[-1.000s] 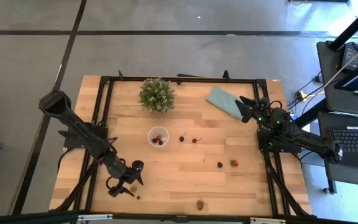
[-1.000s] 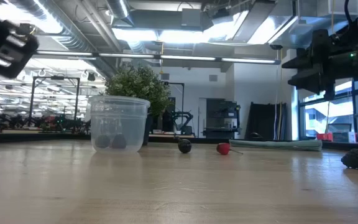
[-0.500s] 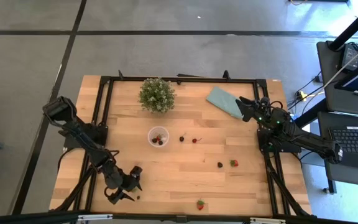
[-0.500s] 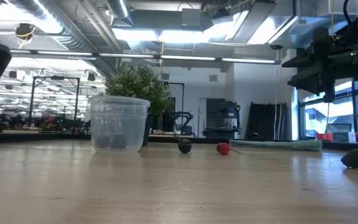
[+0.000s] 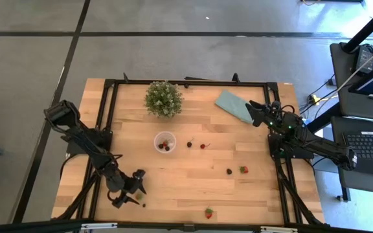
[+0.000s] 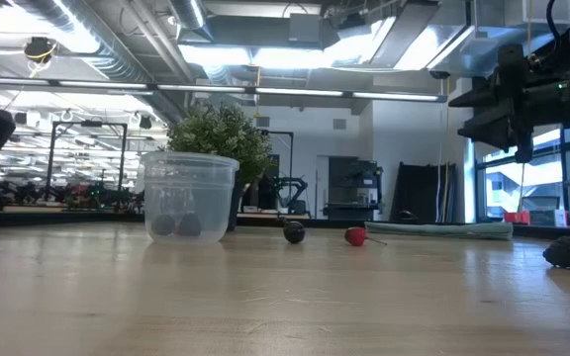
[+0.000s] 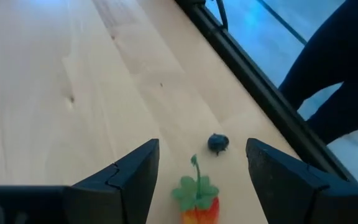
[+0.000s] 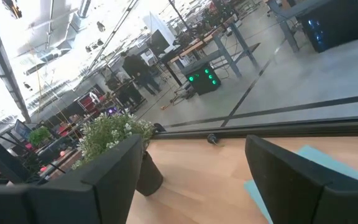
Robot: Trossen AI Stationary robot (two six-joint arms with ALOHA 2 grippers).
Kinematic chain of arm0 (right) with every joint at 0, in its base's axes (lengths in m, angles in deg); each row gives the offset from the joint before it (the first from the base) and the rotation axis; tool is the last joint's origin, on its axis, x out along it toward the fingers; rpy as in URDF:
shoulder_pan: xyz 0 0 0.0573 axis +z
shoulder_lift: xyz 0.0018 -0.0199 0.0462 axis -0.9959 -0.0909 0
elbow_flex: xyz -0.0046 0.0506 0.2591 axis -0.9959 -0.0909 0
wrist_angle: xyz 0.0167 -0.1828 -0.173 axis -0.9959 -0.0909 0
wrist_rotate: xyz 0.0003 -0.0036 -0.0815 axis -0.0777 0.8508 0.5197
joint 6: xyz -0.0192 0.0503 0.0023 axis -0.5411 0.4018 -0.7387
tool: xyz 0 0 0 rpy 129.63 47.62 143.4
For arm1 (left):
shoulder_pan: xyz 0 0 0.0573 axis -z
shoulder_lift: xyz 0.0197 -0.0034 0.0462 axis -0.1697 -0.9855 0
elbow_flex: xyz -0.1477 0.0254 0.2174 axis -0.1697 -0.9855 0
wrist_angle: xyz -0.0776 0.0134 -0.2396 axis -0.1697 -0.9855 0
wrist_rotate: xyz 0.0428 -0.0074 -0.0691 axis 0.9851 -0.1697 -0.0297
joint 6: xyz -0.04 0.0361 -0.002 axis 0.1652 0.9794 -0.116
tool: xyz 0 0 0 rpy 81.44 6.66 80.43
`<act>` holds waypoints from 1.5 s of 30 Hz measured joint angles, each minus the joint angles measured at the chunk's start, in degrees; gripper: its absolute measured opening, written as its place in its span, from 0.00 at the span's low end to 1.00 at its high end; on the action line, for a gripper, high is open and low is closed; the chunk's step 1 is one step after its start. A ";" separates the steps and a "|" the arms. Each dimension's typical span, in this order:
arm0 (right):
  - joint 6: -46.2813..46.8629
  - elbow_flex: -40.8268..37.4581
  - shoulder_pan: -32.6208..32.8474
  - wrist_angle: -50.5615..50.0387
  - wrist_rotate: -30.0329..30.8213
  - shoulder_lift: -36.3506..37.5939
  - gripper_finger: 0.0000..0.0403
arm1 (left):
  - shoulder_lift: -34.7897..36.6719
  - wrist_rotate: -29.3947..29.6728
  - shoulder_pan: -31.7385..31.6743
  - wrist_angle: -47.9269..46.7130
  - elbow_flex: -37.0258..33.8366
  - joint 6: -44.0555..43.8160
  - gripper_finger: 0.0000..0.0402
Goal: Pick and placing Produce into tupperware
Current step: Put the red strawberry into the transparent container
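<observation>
So the table (image 5: 173, 175) is a light wood slab with a black frame around it, sitting on grey floor. At table height the room behind looks like a big open workshop with bright ceiling lights and racks.

The tupperware (image 5: 164, 142) sits roughly mid-table with a couple of dark berries already in it. A bushy potted plant (image 5: 163, 98) stands behind it toward the far edge, and a teal cloth (image 5: 232, 105) lies near the far right corner.

Loose produce is scattered around: a dark berry (image 5: 190, 144) and a red one (image 5: 203, 146) just right of the cup, a blackberry (image 5: 229, 171) with a strawberry (image 5: 243, 169) beside it further right, and a lone strawberry (image 5: 208, 212) by the near edge.

Left hand (image 5: 133, 192) is down at the near-left corner, fingers spread wide and gripping nothing, with a little strawberry (image 7: 197, 200) right between them and a tiny dark berry (image 7: 217, 143) just past it.

Right hand (image 5: 256, 113) hangs over the teal cloth, fingers apart, empty.
</observation>
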 joint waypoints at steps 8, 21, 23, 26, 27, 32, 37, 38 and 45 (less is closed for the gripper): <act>-0.27 0.00 -0.01 0.02 0.01 0.00 0.71 | 0.02 0.00 0.00 -0.08 -0.58 -1.32 0.58; -0.58 0.00 -0.01 0.00 0.01 0.00 0.71 | 0.00 -0.02 0.00 -0.30 -0.35 -2.91 0.58; -0.58 -0.02 -0.01 0.02 0.01 -0.01 0.71 | 0.02 -0.02 0.00 -0.22 -0.04 -2.85 0.58; -0.58 0.00 0.00 0.00 0.01 0.01 0.71 | 0.01 -0.02 0.00 -0.28 0.03 -2.88 0.58; -0.60 0.00 -0.02 0.02 0.01 0.00 0.71 | 0.00 -0.02 0.00 -0.28 0.03 -2.89 0.58; -0.61 0.00 -0.01 0.00 0.01 -0.01 0.71 | -1.27 -0.02 0.00 0.51 0.03 -2.98 0.58; -0.62 0.00 -0.01 0.01 0.01 0.01 0.71 | -1.55 -0.03 0.00 0.94 0.08 -2.98 0.57; -0.62 -0.01 -0.01 0.02 0.01 0.00 0.71 | -1.55 -0.02 0.00 0.99 0.08 -2.98 0.56; -1.90 -0.02 -0.01 0.01 0.01 0.00 0.71 | -1.55 -0.02 0.00 0.86 0.08 -2.99 0.44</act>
